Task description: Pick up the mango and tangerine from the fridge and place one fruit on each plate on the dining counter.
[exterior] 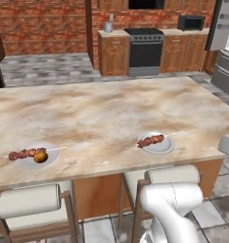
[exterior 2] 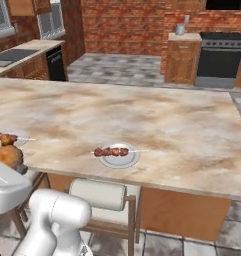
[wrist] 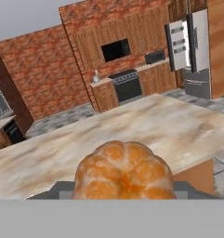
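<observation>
Short of the tabletop [exterior: 111,109], the hand [wrist: 124,195] grips the tangerine [wrist: 124,172], which probably goes next onto the fruitless plate [exterior: 158,144].

A: Open room on the counter [exterior: 111,109]?
B: The broad marbled middle and far side lay bare, free for a pass from above.

A: Obstacles?
B: Left plate [exterior: 28,163] near the front edge, taken up by a skewer [exterior: 25,154] and the mango [exterior: 40,156] beside it. Right plate [exterior: 158,144], also near the front edge, carried only its skewer [exterior: 151,140]; the rest of its face was free. The plates sat well apart, with clear stone between them.

A: Approach from the near side?
B: Stool backrests [exterior: 28,200] stood just below the edge, one before each plate. The tangerine [wrist: 124,172] filled the gripper's closed jaws.
</observation>
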